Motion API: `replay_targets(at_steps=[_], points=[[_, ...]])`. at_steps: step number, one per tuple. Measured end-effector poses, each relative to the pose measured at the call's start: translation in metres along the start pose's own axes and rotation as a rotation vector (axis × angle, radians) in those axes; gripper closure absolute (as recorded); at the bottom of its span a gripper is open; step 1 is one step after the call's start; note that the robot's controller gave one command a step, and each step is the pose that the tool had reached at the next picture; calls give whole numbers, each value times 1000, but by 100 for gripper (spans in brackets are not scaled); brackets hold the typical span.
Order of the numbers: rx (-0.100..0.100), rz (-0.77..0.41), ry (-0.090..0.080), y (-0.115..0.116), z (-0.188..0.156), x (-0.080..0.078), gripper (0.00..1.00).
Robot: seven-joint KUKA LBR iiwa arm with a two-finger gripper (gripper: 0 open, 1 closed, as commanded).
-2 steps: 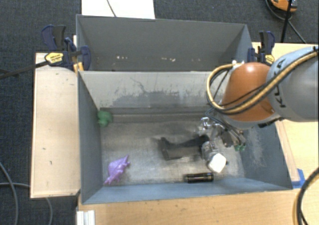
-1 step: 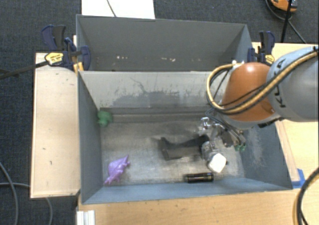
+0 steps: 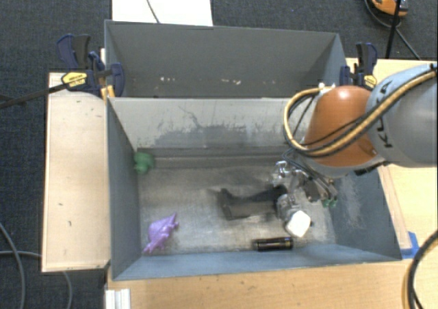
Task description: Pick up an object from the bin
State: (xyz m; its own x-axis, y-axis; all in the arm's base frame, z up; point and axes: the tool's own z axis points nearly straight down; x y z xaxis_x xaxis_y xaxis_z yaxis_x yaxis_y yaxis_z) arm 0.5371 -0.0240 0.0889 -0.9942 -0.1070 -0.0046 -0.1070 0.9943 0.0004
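A black cylinder (image 3: 274,244) lies on its side nearest the front wall. Just behind it is a small white block (image 3: 298,223), right at the tip of the gripper (image 3: 293,199). The gripper is low over the right of the floor, at the right end of a dark grey angular piece (image 3: 239,206). I cannot tell whether the gripper is spread or closed, nor whether the block is in it. The grasp looks like the step in hand: it should take one thing only, squarely, then lift straight up clear of the right wall. The floor of the bin (image 3: 198,184) is bare scuffed metal, probably slippery, with ample room. A crumpled purple scrap (image 3: 161,232) and, farther back, a green lump (image 3: 143,162) lie well apart at the left.
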Motion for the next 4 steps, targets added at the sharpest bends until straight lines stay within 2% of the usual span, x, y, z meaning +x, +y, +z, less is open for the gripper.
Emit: replay_targets(at_steps=[4], points=[[0,-1,0,0,0,0,100]])
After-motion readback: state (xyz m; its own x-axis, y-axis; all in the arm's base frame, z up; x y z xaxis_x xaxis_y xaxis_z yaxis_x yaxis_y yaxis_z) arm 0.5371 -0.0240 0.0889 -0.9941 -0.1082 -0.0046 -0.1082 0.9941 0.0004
